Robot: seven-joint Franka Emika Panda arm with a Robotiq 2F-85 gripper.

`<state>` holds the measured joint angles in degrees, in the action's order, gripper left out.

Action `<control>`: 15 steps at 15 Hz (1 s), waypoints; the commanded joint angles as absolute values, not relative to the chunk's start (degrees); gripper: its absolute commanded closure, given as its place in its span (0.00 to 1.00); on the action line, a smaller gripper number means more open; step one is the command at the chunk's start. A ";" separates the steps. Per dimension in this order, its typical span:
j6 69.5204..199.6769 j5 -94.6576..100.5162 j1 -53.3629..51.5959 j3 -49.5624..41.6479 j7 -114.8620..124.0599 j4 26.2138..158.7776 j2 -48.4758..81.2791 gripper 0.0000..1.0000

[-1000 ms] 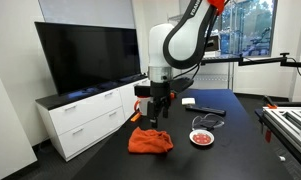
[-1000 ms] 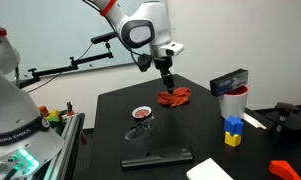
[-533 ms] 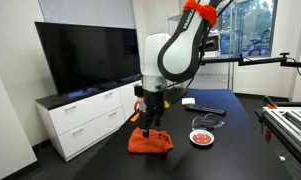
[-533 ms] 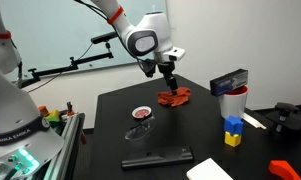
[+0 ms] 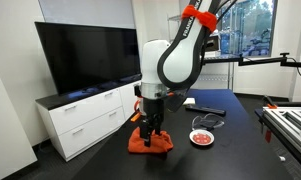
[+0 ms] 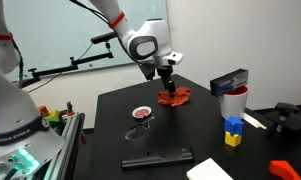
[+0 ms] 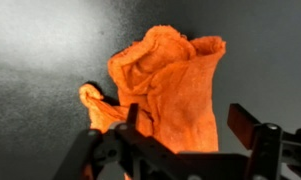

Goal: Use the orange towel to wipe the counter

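One flat black device point(image 6: 157, 158) is seen nearest on the black desk point(image 6: 190, 125). A small dish with red contents point(image 6: 141, 114) is set beyond it, and blue and yellow blocks point(image 6: 232, 131) are stacked to the right. Farthest back, the crumpled orange towel point(image 6: 173, 97) is found on the desk, with the hand point(image 6: 170, 87) lowered onto it. In the wrist view its fingers point(image 7: 252, 130) are spread either side of the cloth.

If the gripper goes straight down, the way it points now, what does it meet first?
Most likely the orange towel, bunched up right under the open gripper; the black counter lies beneath it.
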<state>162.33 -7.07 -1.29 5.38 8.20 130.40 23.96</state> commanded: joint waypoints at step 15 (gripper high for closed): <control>161.20 -4.74 -0.27 2.33 3.59 130.85 21.56 0.98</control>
